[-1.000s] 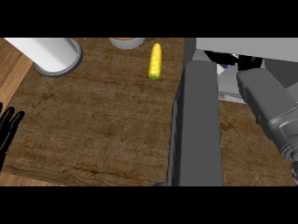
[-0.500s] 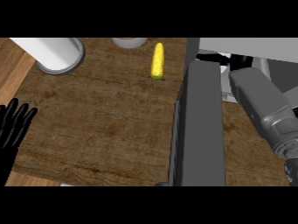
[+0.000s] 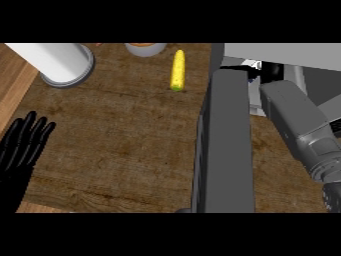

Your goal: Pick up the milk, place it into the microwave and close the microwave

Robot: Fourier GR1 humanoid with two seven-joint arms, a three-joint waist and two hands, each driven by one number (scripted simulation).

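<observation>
The microwave [image 3: 298, 52] stands at the right, its dark grey door [image 3: 225, 145] swung open toward me. My right forearm [image 3: 302, 127] reaches into the opening to the right of the door. Of my right hand [image 3: 237, 68] only a black sliver shows past the door's top edge, the rest hidden by the microwave. Beside it a small white and blue patch [image 3: 256, 65] peeks out, possibly the milk; too little shows to be sure. My left hand [image 3: 14, 155] rests open at the lower left with straight fingers pointing up, holding nothing.
A white cylinder [image 3: 62, 62] stands at the back left. A yellow corn cob [image 3: 177, 70] lies near the door's far end, with a grey-white plant pot behind it. The brown mat [image 3: 121, 135] lies between my left hand and the door.
My right forearm has pushed further toward the microwave opening, and less of the white and blue patch shows. My left hand has risen further into view at the lower left.
</observation>
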